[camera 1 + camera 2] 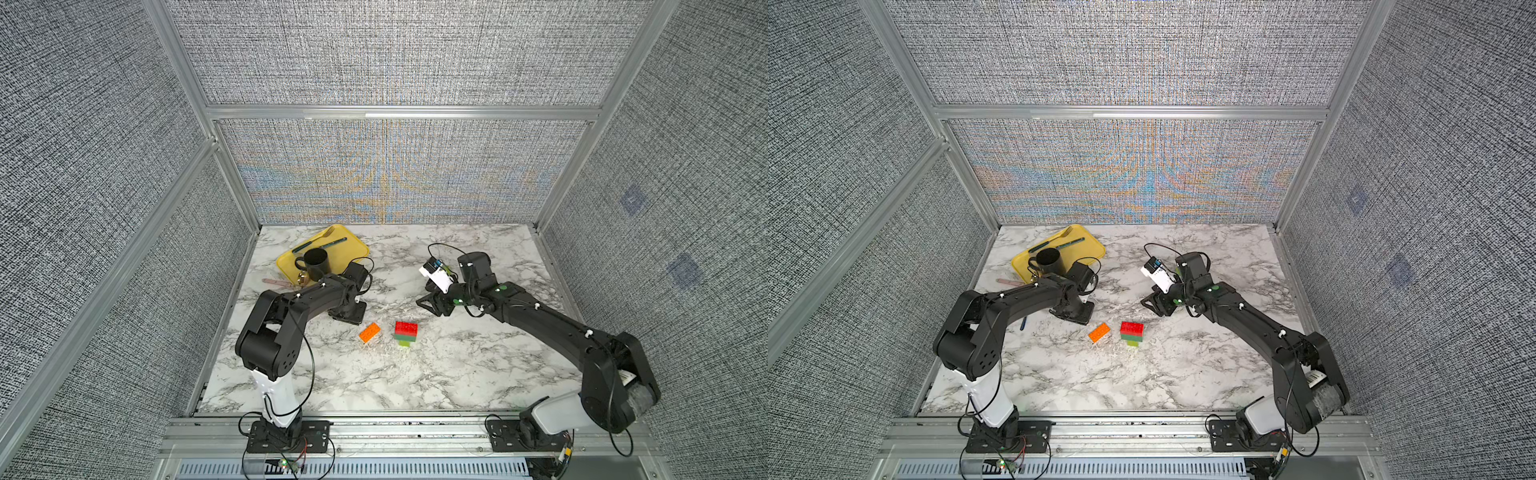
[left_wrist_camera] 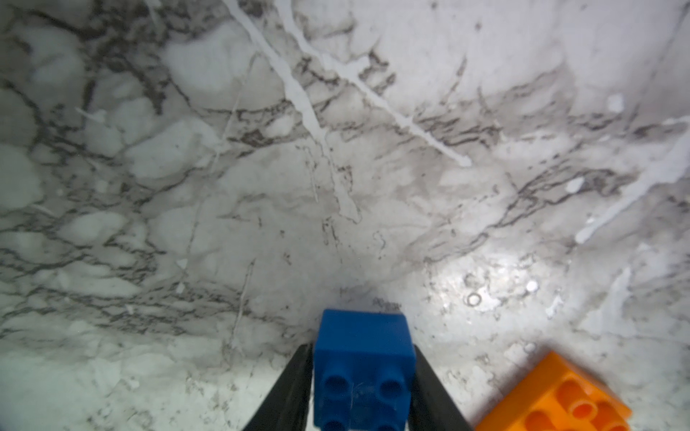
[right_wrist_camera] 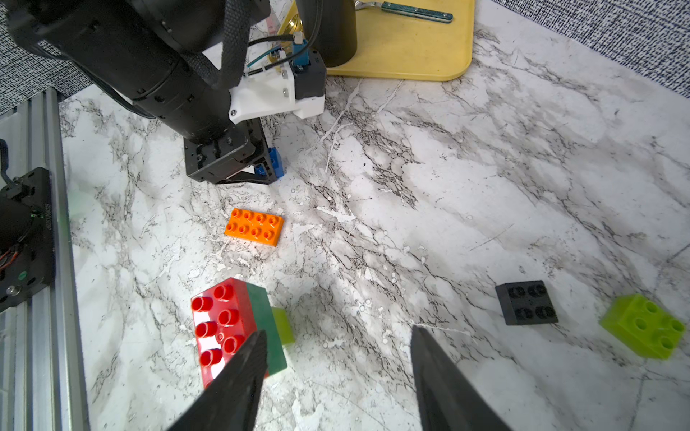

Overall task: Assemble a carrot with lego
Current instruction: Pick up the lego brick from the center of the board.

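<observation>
The marble table (image 1: 457, 374) fills the floor of the cell. Over it the left gripper (image 2: 363, 345) is down at the surface with its fingers pressed against both sides of a blue brick (image 2: 364, 373), gripping it. Whether that brick is lifted clear of the table is hard to tell. The right gripper (image 3: 338, 332) hangs above the table with its jaws spread and nothing between them.

A yellow tray (image 1: 349, 249) sits at the far corner on the left arm's side, with a black mug (image 1: 316, 264) on it.

The part-built carrot (image 1: 406, 330) stands mid-table: red on top, dark green under it, lime at the foot. An orange brick (image 1: 370, 332) lies studs-up just beside it, between it and the left gripper. In the right wrist view, a lime brick (image 3: 646, 326) and a black brick (image 3: 526, 302) lie near each other, well apart from the carrot.
</observation>
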Robot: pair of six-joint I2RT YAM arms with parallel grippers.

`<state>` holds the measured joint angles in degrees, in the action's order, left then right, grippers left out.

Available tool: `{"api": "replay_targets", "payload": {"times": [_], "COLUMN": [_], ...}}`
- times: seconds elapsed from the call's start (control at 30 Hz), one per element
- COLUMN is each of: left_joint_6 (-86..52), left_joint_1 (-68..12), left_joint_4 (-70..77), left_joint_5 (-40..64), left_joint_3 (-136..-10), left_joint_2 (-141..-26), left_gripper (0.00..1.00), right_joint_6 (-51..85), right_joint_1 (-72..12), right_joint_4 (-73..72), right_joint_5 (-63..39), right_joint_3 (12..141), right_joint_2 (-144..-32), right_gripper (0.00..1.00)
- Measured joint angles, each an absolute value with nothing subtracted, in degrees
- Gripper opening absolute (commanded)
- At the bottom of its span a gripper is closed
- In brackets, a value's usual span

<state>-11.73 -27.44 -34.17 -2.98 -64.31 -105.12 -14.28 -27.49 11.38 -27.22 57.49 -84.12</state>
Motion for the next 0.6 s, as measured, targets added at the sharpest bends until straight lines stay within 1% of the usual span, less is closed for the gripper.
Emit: {"api": "replay_targets", "payload": {"times": [0.1,0.37,0.6], "left_joint_6": [-11.57,-11.35,-12.05], "left_joint_1": [-27.35,-27.22,-27.24], "left_joint_4": [-33.87,-32.69,-32.36], "left_joint_5": [-2.79,-2.76,-3.05], "left_joint_3": [-64.38,-64.20,-63.57], "left_joint_2": [-105.25,-105.01,-100.18], "left_gripper": [0.38,0.23,0.18], "right_joint_6": [-14.13,-13.78,-10.63], "right_joint_1": [-27.49,-27.49,-27.00], "right_joint_4": [11.38,11.33,7.90], "right_joint_5": [-27.22,-26.98,-23.86], "right_joint_3": [57.49,57.32,53.80], "right_joint_2": [-84.12,-84.12,-80.99], "right_gripper": [0.63,0.63,0.64]}}
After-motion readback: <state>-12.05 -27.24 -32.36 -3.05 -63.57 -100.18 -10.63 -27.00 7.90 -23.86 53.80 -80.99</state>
